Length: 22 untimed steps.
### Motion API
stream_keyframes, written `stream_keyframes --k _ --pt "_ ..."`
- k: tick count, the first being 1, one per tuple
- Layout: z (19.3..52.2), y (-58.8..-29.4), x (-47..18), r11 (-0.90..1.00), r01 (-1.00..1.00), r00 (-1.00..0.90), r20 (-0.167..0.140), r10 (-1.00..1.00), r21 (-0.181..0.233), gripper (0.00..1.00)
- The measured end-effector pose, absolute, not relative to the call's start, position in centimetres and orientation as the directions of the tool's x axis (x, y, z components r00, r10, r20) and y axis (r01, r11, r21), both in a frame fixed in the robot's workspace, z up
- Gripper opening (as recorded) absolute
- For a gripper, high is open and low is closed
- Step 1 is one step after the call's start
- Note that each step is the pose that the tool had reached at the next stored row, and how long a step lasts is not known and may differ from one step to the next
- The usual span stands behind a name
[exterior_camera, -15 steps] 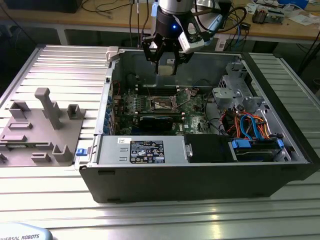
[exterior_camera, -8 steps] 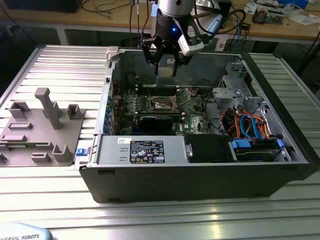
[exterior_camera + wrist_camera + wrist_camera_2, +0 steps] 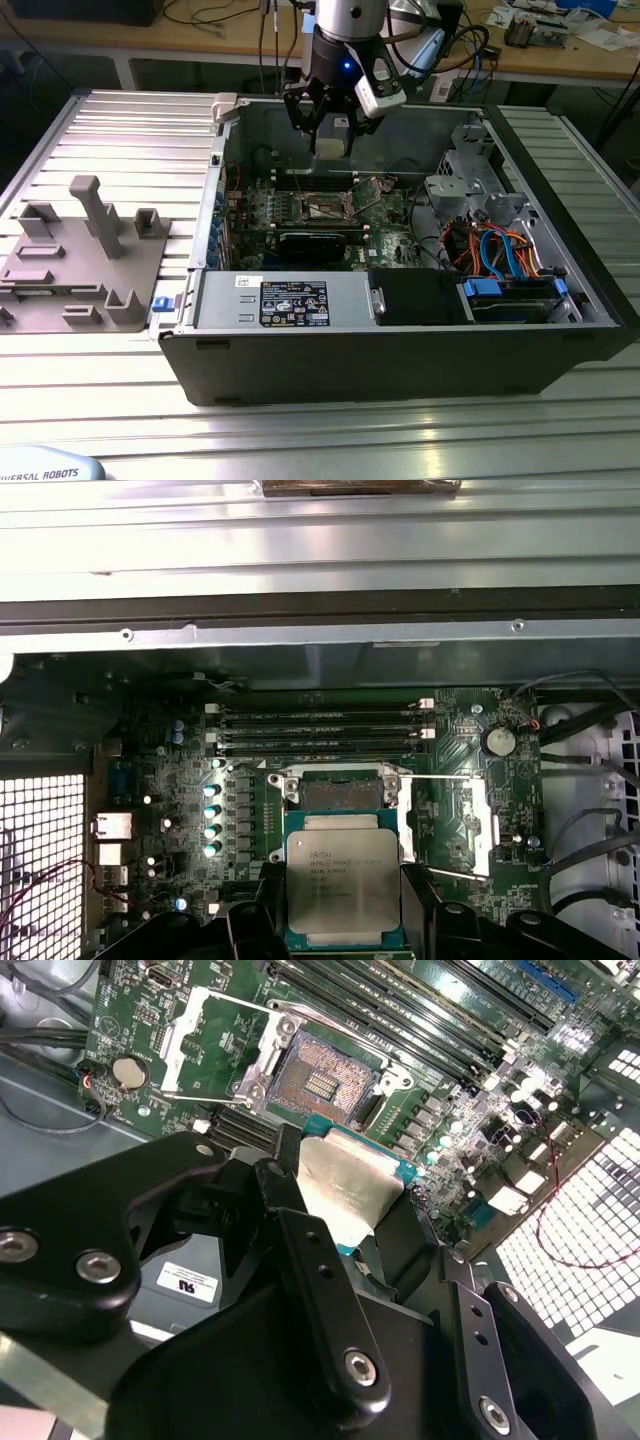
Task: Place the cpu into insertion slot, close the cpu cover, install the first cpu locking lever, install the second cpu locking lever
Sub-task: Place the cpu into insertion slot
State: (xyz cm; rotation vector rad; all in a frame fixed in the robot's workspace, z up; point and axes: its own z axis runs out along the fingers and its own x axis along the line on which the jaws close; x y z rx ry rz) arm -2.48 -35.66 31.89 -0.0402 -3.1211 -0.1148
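While gripper (image 3: 325,128) pinches cpu (image 3: 342,880) by two opposite edges, chip hangs above the board, apart from slot (image 3: 342,793). Slot is bare, with cover (image 3: 470,825) flipped open beside it. Memory slots (image 3: 320,730) flank the slot, coin cell (image 3: 497,741) sits near cover, cables (image 3: 500,245) well apart.

Black fingers (image 3: 320,1280) hide part of the cpu (image 3: 345,1185) in the second wrist view. The exterior view's top edge crops the arm (image 3: 350,15).

I see free room above the insertion slot (image 3: 343,793), its cpu cover (image 3: 480,825) flipped aside; memory slots (image 3: 320,730) and case wall (image 3: 320,665) nearby.
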Motion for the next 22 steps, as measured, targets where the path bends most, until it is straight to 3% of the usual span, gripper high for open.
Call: stream_keyframes --k 22 --pt "31.78 -35.66 -2.48 0.995 0.091 -0.996 0.018 0.090 0.050 0.54"
